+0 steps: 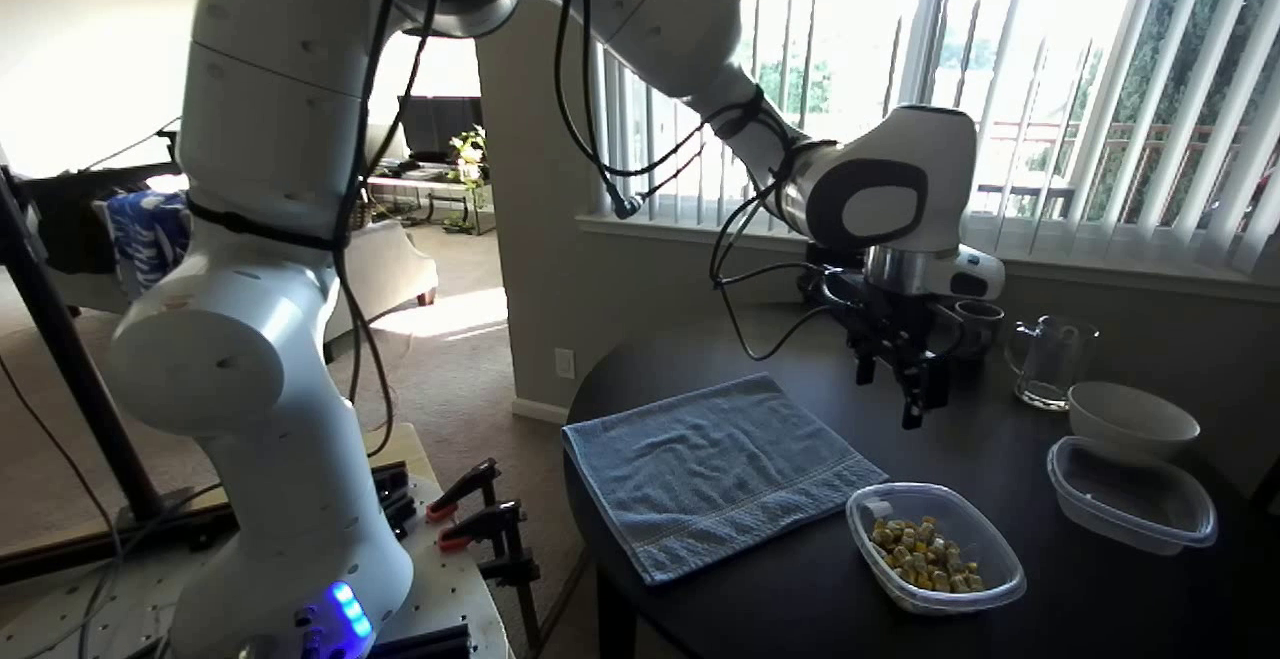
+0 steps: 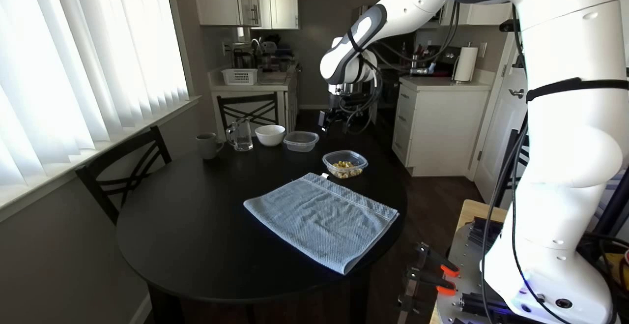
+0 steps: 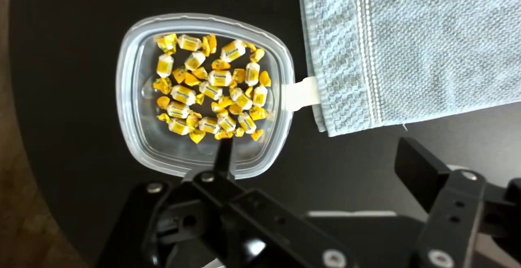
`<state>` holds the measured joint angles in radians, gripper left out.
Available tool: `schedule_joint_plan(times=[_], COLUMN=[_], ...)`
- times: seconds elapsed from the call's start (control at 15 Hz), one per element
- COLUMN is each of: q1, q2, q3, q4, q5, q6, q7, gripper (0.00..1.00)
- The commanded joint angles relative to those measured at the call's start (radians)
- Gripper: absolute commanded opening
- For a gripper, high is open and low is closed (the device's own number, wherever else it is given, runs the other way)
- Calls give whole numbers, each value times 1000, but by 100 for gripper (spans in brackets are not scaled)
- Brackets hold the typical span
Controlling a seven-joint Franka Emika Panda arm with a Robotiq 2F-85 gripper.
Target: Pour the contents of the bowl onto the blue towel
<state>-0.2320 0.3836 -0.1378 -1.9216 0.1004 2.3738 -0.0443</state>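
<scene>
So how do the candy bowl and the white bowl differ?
The candy bowl is see-through; the white bowl is opaque. The candy bowl's rim is squarish, the white bowl's round. The candy bowl is nearer the blue towel than the white bowl. Both face upward.

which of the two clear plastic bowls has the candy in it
The clear bowl next to the blue towel: yellow-and-white wrapped candies lie in it. The other clear bowl, beside the white bowl, shows no candies.
</scene>
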Motion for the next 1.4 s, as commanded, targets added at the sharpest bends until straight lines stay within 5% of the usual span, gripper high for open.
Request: schedule_joint_plan(times=[0.0, 0.47, 1.33], q1=[-2, -3, -100], q2=[15, 28, 406], q3=[4, 10, 69], q4=[19, 35, 442], q5=[12, 15, 102], q6=[-9, -15, -167], q7=[-9, -11, -52], gripper=[100, 100, 100])
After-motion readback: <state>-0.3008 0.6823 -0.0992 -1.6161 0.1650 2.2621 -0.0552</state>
